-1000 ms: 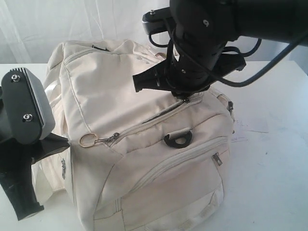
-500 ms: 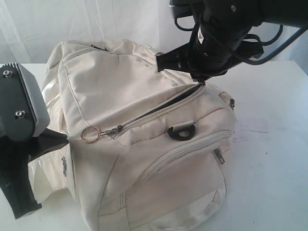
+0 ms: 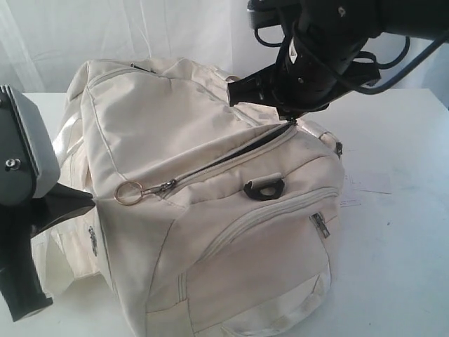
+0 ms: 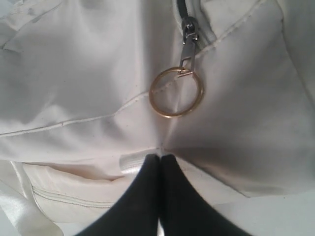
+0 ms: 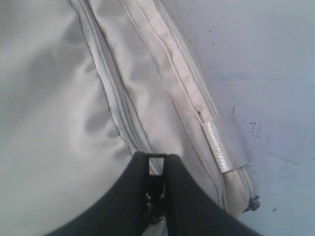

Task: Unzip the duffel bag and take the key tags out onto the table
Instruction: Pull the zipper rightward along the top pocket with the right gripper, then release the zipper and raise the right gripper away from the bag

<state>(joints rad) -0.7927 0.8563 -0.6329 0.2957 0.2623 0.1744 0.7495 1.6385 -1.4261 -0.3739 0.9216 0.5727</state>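
Item: duffel bag (image 3: 210, 239), cream-white fabric, slumped on the white bench (image 3: 400, 232), centre of the exterior view. Long axis follows the top zipper (image 3: 231, 160), running 8 to 2 o'clock; the zipper is partly parted, with a dark slit showing. Brass pull ring (image 4: 176, 92) at the 8 o'clock end; black strap ring (image 3: 264, 189) just below the zipper. Fittings: left end effector (image 4: 160, 157) closed, tips against fabric beside the ring; right end effector (image 5: 156, 160) clamped on the zipper pull (image 5: 153, 194) at the 2 o'clock end.

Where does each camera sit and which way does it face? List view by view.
Exterior: off the arms, looking down at the duffel bag on the table; both arms show.
Left wrist: behind the left gripper, facing the bag's side and ring pull.
Right wrist: behind the right gripper pinching the zipper pull, facing bag and table.
Shared: ring pull, in exterior and left wrist.
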